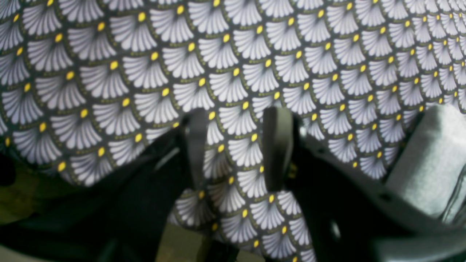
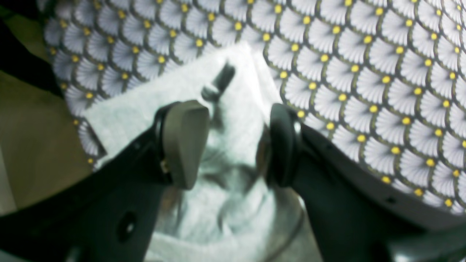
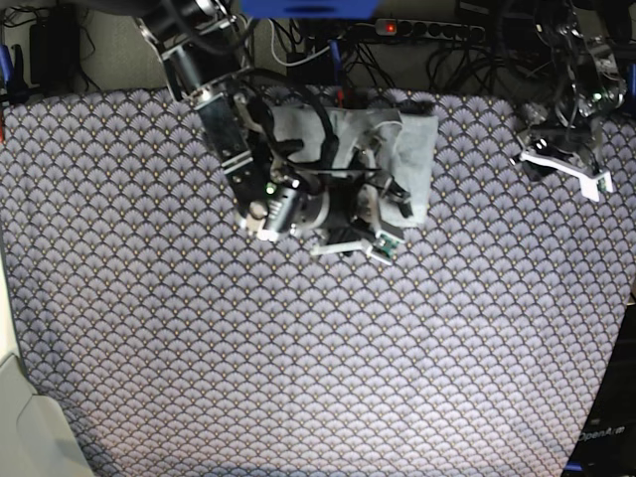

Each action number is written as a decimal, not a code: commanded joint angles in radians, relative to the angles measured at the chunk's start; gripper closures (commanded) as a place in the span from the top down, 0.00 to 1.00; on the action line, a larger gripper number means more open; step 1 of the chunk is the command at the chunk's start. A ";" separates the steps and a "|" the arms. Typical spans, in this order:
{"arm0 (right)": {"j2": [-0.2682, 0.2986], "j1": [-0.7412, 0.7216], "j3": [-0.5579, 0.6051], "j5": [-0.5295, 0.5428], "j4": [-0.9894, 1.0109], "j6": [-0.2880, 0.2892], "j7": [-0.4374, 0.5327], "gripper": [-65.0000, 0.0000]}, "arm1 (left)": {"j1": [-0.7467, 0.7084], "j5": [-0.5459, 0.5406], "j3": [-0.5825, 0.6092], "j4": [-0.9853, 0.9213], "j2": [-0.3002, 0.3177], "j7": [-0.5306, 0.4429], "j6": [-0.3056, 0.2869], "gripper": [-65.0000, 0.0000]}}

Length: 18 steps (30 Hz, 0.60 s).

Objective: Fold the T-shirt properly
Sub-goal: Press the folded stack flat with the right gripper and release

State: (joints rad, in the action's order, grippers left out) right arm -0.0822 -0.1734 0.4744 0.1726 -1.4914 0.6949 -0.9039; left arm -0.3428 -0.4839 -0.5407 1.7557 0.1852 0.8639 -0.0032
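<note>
The large pale-grey cotton T-shirt (image 3: 415, 159) lies on the counter (image 3: 318, 388), toward the robot's edge and around the middle from left to right, already gathered into a compact, uneven bundle. The robot's right claw (image 2: 233, 145) is wide open over it, its fingers well apart with loose cloth visible between them and no pinch to be seen. The left claw (image 1: 235, 149) is also open, empty and well apart from the shirt, over the patterned purple-grey tablecloth (image 1: 233, 80) on the base view's right.

If the right claw closes from here, it could catch only the top layer, or several at once, because the cloth beneath is rumpled; lifting would then undo the fold. Low fingers could also snag and drag the bundle askew, or pinch the tablecloth near the shirt's edge.

The visible part looks slightly longer left to right than near to far, though the right arm hides much of it, so the long axis is uncertain. Its right edge runs near to far. Which way the collar points cannot be told.
</note>
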 commanded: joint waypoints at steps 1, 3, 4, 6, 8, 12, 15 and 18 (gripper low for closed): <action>-0.014 -0.019 0.002 0.017 -0.004 0.003 0.024 0.42 | 0.004 -0.008 -0.005 0.019 0.012 -0.018 -0.002 0.38; -0.017 -0.021 0.004 0.017 0.010 0.003 0.025 0.32 | 0.004 -0.008 -0.005 0.019 0.012 -0.018 -0.002 0.38; -0.020 -0.025 0.004 0.017 0.010 0.003 0.027 0.25 | 0.004 -0.008 -0.005 0.019 0.012 -0.018 -0.002 0.38; -0.037 -0.041 0.004 0.017 0.018 0.003 0.027 0.15 | 0.004 -0.008 -0.005 0.019 0.012 -0.018 -0.002 0.38; -0.051 -0.058 0.004 0.017 0.041 0.003 0.027 0.06 | 0.004 -0.008 -0.005 0.019 0.012 -0.018 -0.002 0.38; -0.075 -0.082 0.002 0.017 0.096 0.003 0.029 0.00 | 0.004 -0.008 -0.005 0.019 0.012 -0.018 -0.002 0.38; -0.075 -0.096 0.002 0.017 0.120 0.003 0.047 0.00 | 0.004 -0.008 -0.005 0.019 0.012 -0.018 -0.002 0.38; -0.075 -0.096 0.002 0.017 0.143 0.003 0.068 0.00 | 0.004 -0.008 -0.005 0.019 0.012 -0.018 -0.002 0.38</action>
State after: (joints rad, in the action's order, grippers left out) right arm -0.1444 -0.2485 0.4763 0.1688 -1.3338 0.6949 -0.8623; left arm -0.3405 -0.4839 -0.5407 1.7557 0.1852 0.8639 -0.0032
